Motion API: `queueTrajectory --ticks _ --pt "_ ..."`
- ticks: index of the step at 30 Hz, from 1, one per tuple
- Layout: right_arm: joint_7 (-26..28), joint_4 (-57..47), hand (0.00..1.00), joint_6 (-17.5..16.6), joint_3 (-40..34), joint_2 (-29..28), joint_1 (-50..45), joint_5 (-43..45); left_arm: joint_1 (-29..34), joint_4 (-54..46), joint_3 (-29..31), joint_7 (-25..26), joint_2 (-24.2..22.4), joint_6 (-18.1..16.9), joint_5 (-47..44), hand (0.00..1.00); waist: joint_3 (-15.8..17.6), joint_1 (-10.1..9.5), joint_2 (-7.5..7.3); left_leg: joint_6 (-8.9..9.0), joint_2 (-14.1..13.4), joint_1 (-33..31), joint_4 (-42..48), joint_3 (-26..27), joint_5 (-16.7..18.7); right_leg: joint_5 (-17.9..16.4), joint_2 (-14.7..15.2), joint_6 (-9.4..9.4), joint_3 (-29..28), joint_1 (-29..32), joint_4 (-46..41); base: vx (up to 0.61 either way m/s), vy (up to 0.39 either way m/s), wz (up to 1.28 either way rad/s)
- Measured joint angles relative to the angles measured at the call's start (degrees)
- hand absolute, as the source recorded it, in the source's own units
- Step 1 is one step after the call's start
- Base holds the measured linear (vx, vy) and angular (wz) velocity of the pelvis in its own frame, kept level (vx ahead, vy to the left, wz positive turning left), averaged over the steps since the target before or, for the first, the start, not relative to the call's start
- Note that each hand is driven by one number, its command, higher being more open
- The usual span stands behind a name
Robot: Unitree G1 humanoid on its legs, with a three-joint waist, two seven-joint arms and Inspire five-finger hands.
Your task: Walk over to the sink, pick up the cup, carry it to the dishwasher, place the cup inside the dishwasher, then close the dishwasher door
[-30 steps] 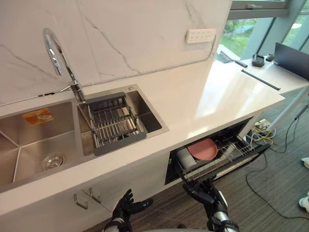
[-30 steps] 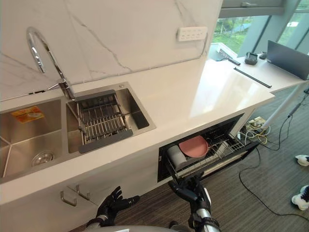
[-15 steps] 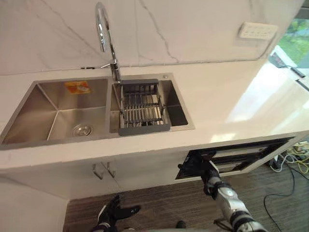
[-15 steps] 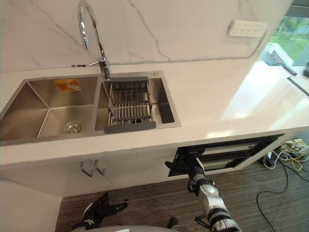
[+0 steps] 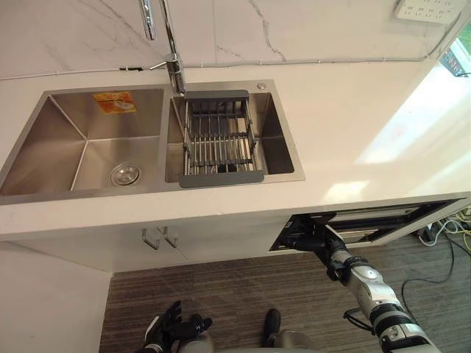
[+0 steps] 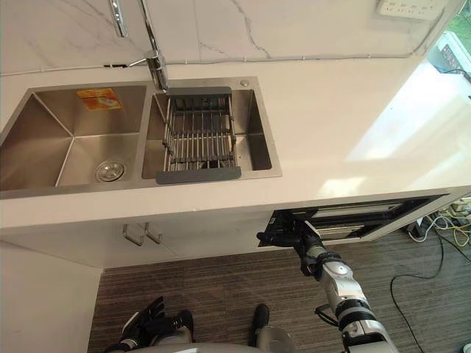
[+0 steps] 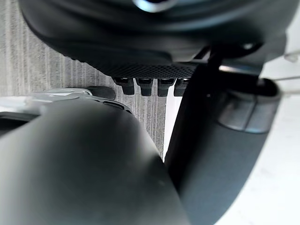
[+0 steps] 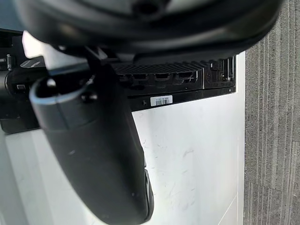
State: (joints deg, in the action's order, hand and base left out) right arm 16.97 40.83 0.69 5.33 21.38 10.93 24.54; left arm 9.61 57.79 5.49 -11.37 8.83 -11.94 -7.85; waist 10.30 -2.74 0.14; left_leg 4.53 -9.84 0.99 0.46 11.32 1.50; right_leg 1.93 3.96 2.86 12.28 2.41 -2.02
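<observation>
The dishwasher [image 5: 368,223] sits under the white counter at the right, its front pushed nearly flush so that a narrow dark gap is left along the top. My right hand [image 5: 318,241] reaches forward with straight fingers against the left end of that front. In the right wrist view its thumb [image 8: 93,150] lies before the white door panel [image 8: 197,154]. What is inside the dishwasher is hidden. My left hand [image 5: 171,332] hangs low over the floor with its fingers spread, holding nothing.
A double steel sink [image 5: 44,147] fills the counter's left part, with a grey dish rack [image 5: 219,140] across the right basin and a chrome tap [image 5: 171,44] behind it. Two cupboard handles [image 5: 160,237] stick out below. Striped grey floor [image 5: 243,294] lies before the cabinets.
The camera has swung to face the counter. The dishwasher, open a second ago with a pink plate and a white cup showing, is now nearly closed, my right hand following it in.
</observation>
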Motion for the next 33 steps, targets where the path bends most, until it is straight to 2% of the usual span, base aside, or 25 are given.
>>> queueTrajectory --ticks 4,6,11,13,15,17,22,27,30,33 --pt "-0.4 -1.7 1.0 0.7 -0.4 0.1 -0.2 -2.2 0.0 0.0 -1.0 0.0 0.0 -0.5 -0.1 1.0 0.3 0.54 0.56 0.06 0.0 0.2 0.0 0.0 -0.2 -0.2 0.0 -0.09 -0.2 0.0 -0.3 0.0 0.0 0.0" --pt "-0.6 -6.1 1.0 1.4 -1.4 0.9 -2.8 -4.9 0.1 -0.1 -1.4 0.0 -0.3 -0.5 -0.1 1.0 0.7 0.7 1.23 0.06 0.0 0.8 -0.5 0.0 -0.5 -0.6 0.0 -0.09 -0.2 0.0 -0.9 0.0 0.0 0.0" --pt "0.8 -18.4 1.0 1.7 -3.4 2.7 -11.5 -9.7 1.1 -0.1 -1.4 0.1 -0.5 -0.8 -0.1 1.0 0.6 1.75 1.5 0.49 0.0 2.2 -2.3 0.2 -1.1 -1.2 0.0 -0.01 -0.2 -0.5 -1.2 0.02 0.0 0.0" --pt "3.0 -25.0 1.0 1.1 -4.5 2.7 -15.4 -10.2 1.5 -0.1 -1.3 0.1 -0.5 -1.0 -0.2 1.0 0.5 3.03 1.42 0.51 0.2 2.9 -2.6 0.5 -1.1 -1.6 0.1 0.09 -0.7 -0.5 -1.8 0.03 0.013 -0.06" --pt "3.5 -26.8 1.0 -0.1 -5.6 2.0 -17.2 -10.3 1.6 -0.1 -1.3 0.1 -0.5 -1.4 -0.4 1.0 0.3 3.68 1.37 0.51 0.3 3.2 -2.7 0.6 -1.1 -1.9 0.2 0.15 -0.9 -0.5 -2.2 0.0 0.003 -0.02" --pt "3.9 -27.1 1.0 -2.2 -8.0 -0.6 -20.5 -10.7 1.8 0.0 -1.3 0.1 -0.6 -1.9 -1.2 1.0 -1.3 3.9 1.26 0.51 0.3 3.5 -2.8 0.8 -1.1 -2.3 0.2 0.17 -1.2 -0.5 -2.5 0.0 0.001 -0.02" --pt "0.7 -15.5 1.0 -7.4 -10.5 -6.0 -24.7 -11.9 3.2 0.1 -1.2 -0.2 -1.1 -4.1 -3.2 1.0 -4.4 4.06 0.95 0.5 0.3 4.6 -3.3 0.7 -1.1 -4.2 0.4 0.48 -1.2 -0.7 -4.3 0.0 -0.003 0.01" --pt "-3.0 2.3 1.0 -12.9 -13.3 -10.3 -25.8 -13.5 3.6 0.2 -1.0 -1.5 -1.5 -6.5 -5.9 1.0 -4.8 4.42 1.03 0.49 0.5 6.4 -4.0 0.7 -1.2 -5.1 0.7 0.79 -1.1 -1.8 -5.2 0.0 0.0 0.0" --pt "-5.0 8.7 1.0 -15.7 -14.8 -10.9 -25.7 -15.9 3.6 0.1 -0.2 -1.5 -2.1 -7.2 -5.8 1.0 -4.9 4.34 0.97 0.41 0.9 7.0 -4.5 0.7 -1.3 -5.2 1.0 0.96 -1.0 -2.2 -5.1 0.0 0.006 0.01" --pt "-7.0 10.6 1.0 -17.4 -15.9 -11.5 -25.6 -17.2 4.0 0.2 -0.2 -1.4 -2.1 -7.2 -5.7 1.0 -5.3 4.31 0.94 0.35 1.2 7.5 -5.0 0.7 -1.4 -5.2 1.3 1.12 -0.9 -2.5 -5.0 0.0 0.0 0.0"
